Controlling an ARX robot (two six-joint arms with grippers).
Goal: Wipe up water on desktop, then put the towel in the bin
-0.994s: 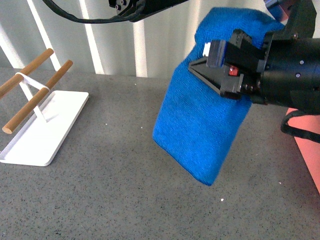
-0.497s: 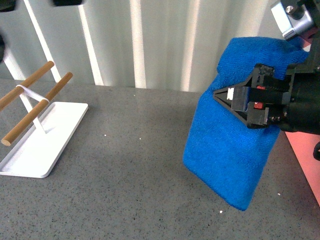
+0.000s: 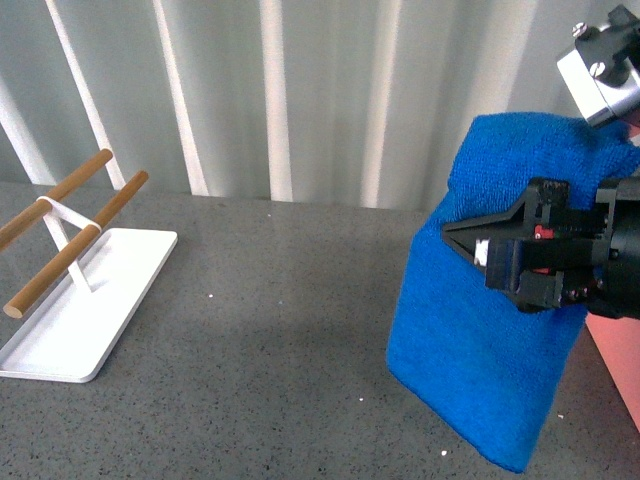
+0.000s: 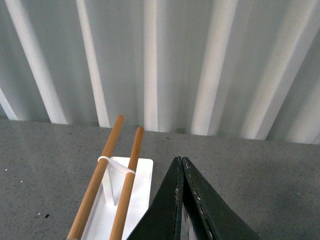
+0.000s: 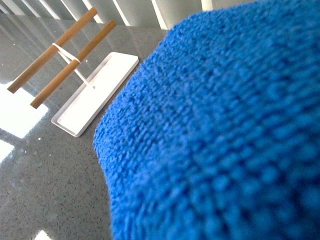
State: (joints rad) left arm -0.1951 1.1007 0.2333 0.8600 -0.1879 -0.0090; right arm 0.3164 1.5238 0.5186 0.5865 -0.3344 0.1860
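Towel [image 3: 468, 372] further right, above speckled desktop [image 3: 250, 330]

One towel [image 3: 470, 340], one bin [image 3: 625, 362], one tray [image 3: 110, 270], two rods [image 3: 120, 202]

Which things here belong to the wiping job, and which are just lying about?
Job: bright blue fluffy terry towel in the right hand; dark grey speckled desktop; salmon-pink plastic bin.
Lying about: flat white tray with wooden rods.

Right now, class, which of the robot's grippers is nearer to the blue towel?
Right. The right gripper grips the hanging towel itself; the left gripper, shut and empty, sits over by the white rack, no towel in its wrist view.
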